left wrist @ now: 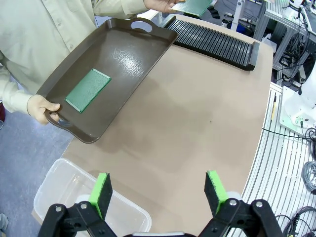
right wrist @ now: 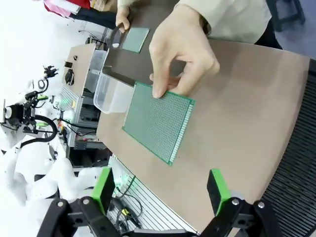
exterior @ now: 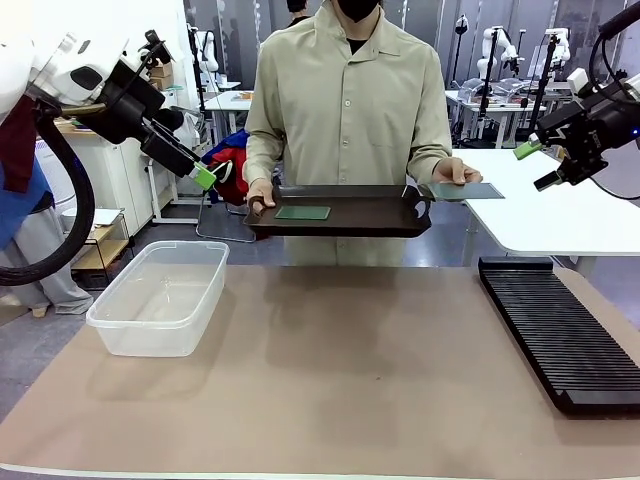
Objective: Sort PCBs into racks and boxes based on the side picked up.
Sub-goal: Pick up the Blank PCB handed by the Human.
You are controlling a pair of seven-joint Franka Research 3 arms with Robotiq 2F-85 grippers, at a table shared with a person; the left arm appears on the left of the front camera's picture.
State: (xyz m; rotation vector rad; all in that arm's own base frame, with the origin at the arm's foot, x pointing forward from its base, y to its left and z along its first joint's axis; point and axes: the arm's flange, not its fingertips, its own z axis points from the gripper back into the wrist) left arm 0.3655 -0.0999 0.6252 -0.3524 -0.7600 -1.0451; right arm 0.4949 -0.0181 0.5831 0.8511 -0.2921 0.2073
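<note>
— Where are the boards just now?

— One PCB (exterior: pixel 302 212) lies flat in the dark brown tray (exterior: pixel 345 222), a little toward the end that the person (exterior: pixel 348 95) is gripping. One hand (exterior: pixel 260 192) has that handle and the tray hangs level above the far edge of the table (exterior: pixel 340 380). The other hand (exterior: pixel 455 170) is off the tray's opposite end, pinching a second PCB (exterior: pixel 472 190) by its edge and holding it out flat, away from the tray.

— And the arms?

— Both are up in the air, one off each end of the tray. The left gripper (left wrist: pixel 159 183) is off the end with the gripped handle, its green pads spread wide with nothing between them. The right gripper (right wrist: pixel 159 183) is out beyond the other end, past the offered board. Its jaws are wide apart too. From its wrist camera the second PCB sits ahead of the fingers, clear of them, with only the person's thumb and fingers on it.

— The box and the rack?

— On the table, nearer us than the tray. The clear box (exterior: pixel 160 295) is toward the left arm's side of the tray. The long black rack (exterior: pixel 560 330) is toward the right arm's side, its slots bare as far as I can see.
</note>
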